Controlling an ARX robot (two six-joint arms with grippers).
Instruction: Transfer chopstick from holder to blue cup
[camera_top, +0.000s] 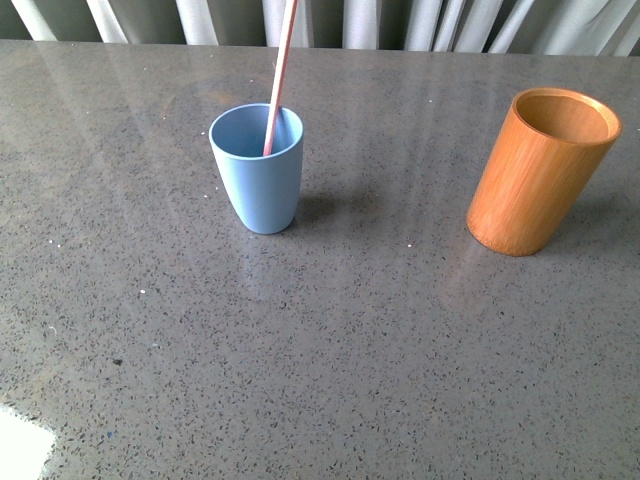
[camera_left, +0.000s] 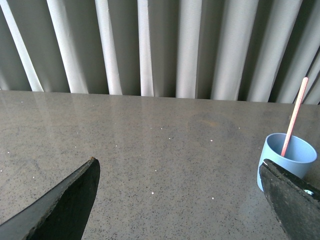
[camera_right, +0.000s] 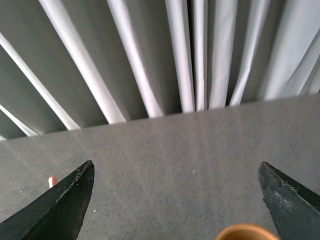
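Observation:
The pinkish-red chopstick (camera_top: 280, 75) stands leaning inside the light-blue cup (camera_top: 258, 168) at the left middle of the grey table; its top runs out of the front view. The orange-brown holder (camera_top: 540, 170) stands upright to the right, with nothing showing in it. Neither arm appears in the front view. My left gripper (camera_left: 180, 167) is open over bare table, with the blue cup (camera_left: 290, 155) and chopstick (camera_left: 295, 115) just beyond one finger. My right gripper (camera_right: 175, 170) is open too, the holder's rim (camera_right: 247, 232) showing near it and the chopstick's tip (camera_right: 52, 181) peeking past one finger.
A grey speckled table (camera_top: 350, 350) stretches across the scene. Pale pleated curtains (camera_top: 400, 20) hang behind its far edge. A bright white patch (camera_top: 20, 445) lies at the near left corner.

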